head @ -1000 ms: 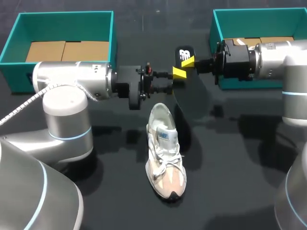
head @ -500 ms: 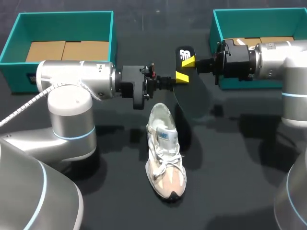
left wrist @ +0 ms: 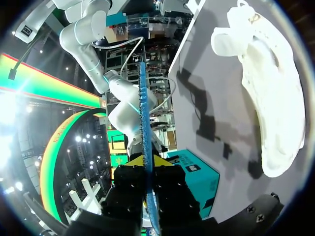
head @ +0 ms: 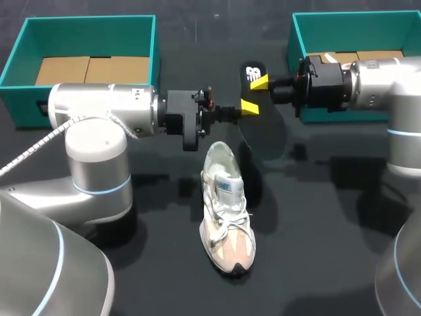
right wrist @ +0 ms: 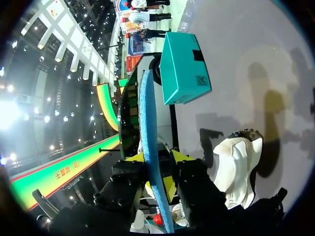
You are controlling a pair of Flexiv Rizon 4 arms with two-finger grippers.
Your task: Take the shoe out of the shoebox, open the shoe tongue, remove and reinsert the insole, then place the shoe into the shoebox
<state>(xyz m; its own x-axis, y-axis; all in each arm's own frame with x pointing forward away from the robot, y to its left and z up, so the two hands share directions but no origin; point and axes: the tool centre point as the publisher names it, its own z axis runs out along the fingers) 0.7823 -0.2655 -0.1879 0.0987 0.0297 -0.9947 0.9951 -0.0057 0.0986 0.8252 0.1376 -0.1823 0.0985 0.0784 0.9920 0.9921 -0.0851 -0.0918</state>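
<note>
A white and beige shoe (head: 227, 210) lies on the black table, toe toward the front edge. Above its heel the dark insole (head: 253, 71) hangs in the air between my two arms. My left gripper (head: 248, 106) is shut on the insole, whose blue edge (left wrist: 142, 108) runs out from between its fingers in the left wrist view. My right gripper (head: 258, 82) stands open around the other part of the insole (right wrist: 147, 113), with a gap showing beside one finger. The shoe (left wrist: 266, 98) lies off to the side of the left gripper (left wrist: 147, 172), and below the right gripper (right wrist: 157, 172) the shoe (right wrist: 234, 162) shows again.
A teal shoebox (head: 85, 59) with brown cardboard inside stands at the back left, and a second teal shoebox (head: 355, 33) at the back right under my right arm. The left box (right wrist: 184, 69) shows ahead of the right gripper.
My left gripper moved in to the right and closed on the insole. My right gripper's fingers have spread apart from it in the last moment. The shoe has not moved.
</note>
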